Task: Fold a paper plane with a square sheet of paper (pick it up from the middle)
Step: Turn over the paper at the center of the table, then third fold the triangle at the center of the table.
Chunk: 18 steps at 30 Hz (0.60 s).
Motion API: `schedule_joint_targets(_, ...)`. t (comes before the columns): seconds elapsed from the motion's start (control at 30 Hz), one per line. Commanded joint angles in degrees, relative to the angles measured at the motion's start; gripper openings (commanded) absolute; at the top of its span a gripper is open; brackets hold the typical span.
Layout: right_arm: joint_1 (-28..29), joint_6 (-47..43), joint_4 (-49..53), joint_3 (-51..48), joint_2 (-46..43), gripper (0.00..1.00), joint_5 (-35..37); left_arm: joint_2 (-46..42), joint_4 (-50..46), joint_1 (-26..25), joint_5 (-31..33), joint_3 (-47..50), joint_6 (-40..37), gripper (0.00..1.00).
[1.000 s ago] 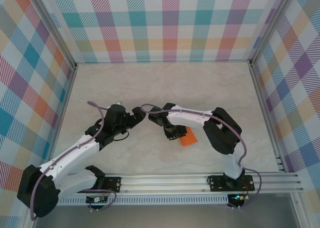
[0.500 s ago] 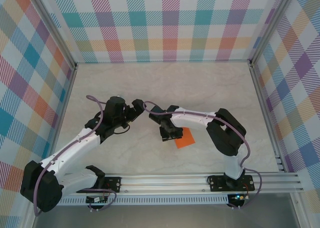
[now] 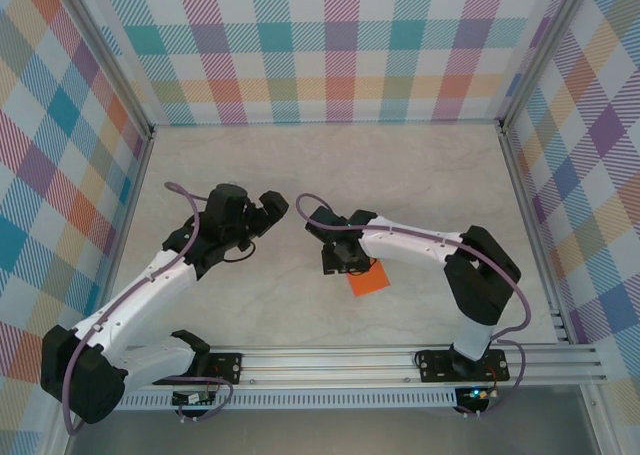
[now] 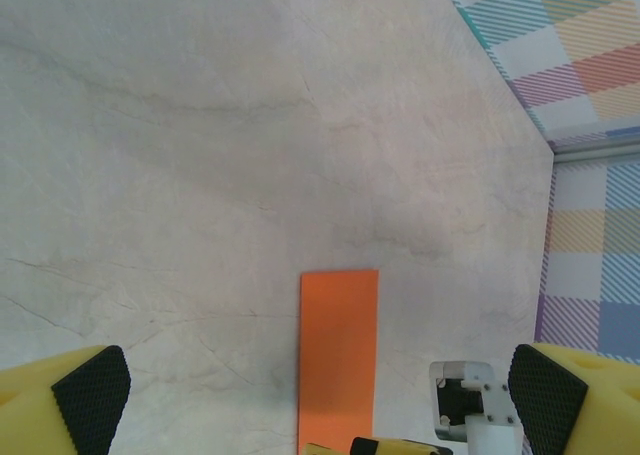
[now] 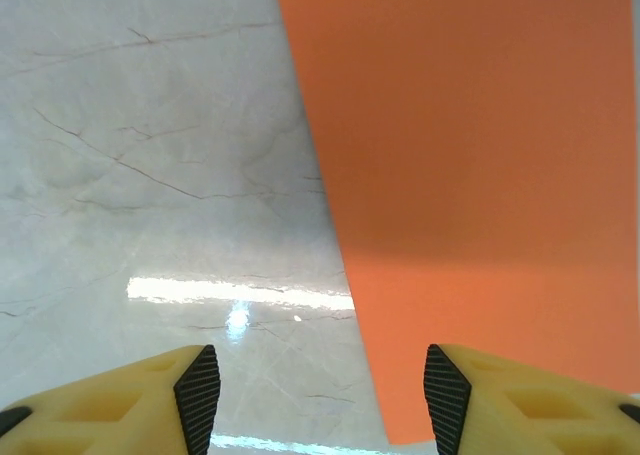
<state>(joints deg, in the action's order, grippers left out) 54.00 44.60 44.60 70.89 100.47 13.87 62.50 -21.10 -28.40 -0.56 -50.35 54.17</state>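
The orange sheet of paper (image 3: 368,279) lies flat on the marbled table (image 3: 330,165), at 4 o'clock from the right gripper (image 3: 344,267), whose jaws stand apart over its edge, gripping nothing. The left gripper (image 3: 273,213), at 10 o'clock from the sheet, gapes wide and empty.

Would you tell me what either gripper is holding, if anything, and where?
Nothing: the left gripper and right gripper stand open; the orange sheet lies on the table.

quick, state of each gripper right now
left gripper: open, holding nothing
right gripper: open, over the orange paper, not gripping it
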Motion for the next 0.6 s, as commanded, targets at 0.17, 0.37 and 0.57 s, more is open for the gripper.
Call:
schedule_joint_targets(0.17,-0.59,0.79,0.23,-3.79,-3.12,0.61,2.84,0.44,1.43,0.87,-1.27,-2.57,-3.28,1.00)
schedule_joint_targets(0.37,-3.02,1.60,-2.47,-9.04,-5.35,0.63,1.58,1.83,2.14,0.86,-2.04,-2.72,-4.23,1.00)
schedule_joint_targets(0.57,-6.95,0.78,-8.87,-15.22,-9.17,0.63,-4.06,1.86,2.53,0.85,-3.95,1.20,-7.29,1.00)
